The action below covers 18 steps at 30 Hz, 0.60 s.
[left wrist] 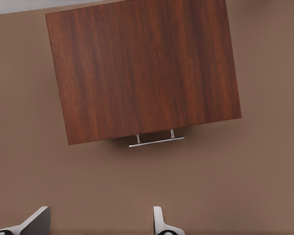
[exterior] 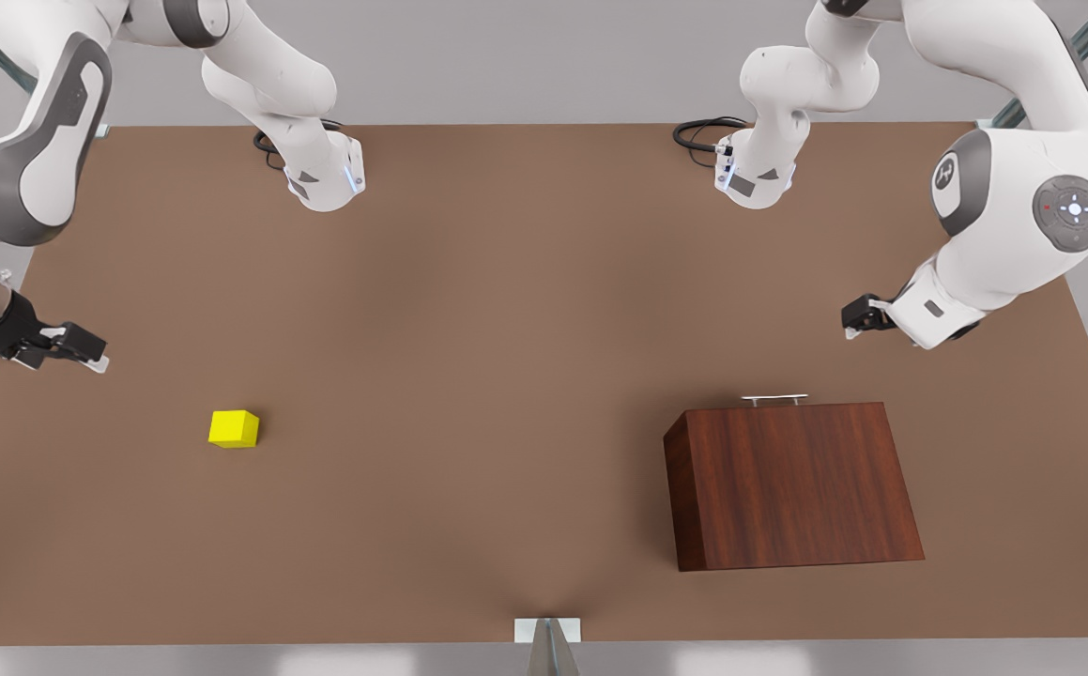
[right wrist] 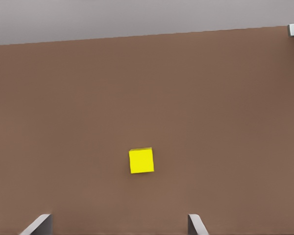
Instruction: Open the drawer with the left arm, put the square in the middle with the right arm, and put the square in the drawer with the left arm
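My left jaws point(left wrist: 95, 223) gape empty, the shut drawer's handle point(left wrist: 156, 141) ahead; my right jaws point(right wrist: 117, 226) gape empty, the yellow cube point(right wrist: 141, 161) ahead on the brown counter point(exterior: 468, 376).

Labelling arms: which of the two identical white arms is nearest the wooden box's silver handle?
The left gripper, at the front view's right, fingers open, faces the silver handle; the right gripper hovers near the small yellow cube.
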Available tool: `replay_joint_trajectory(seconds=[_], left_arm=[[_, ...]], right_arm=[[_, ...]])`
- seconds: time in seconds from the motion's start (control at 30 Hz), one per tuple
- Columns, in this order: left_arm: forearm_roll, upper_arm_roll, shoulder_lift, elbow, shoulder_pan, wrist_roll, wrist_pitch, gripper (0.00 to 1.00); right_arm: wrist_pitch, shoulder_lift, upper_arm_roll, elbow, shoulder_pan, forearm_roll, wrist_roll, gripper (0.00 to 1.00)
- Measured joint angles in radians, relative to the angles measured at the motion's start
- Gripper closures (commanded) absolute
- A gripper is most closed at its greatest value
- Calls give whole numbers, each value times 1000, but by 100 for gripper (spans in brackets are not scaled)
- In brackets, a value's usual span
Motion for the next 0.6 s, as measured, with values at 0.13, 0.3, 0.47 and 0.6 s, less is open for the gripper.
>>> replay_joint_trajectory(seconds=[0.13, 0.3, 0.47, 0.6], left_arm=[[-24, -1, -154, -311, 0, -625, 309, 0], [-147, -3, -281, -703, -2, -901, 770, 0], [-300, -15, -284, -866, -9, -1002, 993, 0], [-414, -17, -263, -916, -16, -1005, 1080, 0]], right_arm=[[6, 13, 0, -48, 0, -9, -20, 0], [161, 38, 6, -228, 15, -3, 2, 0], [353, 74, 26, -420, 13, -4, 7, 0], [508, 92, 22, -516, 15, -2, 7, 0]])
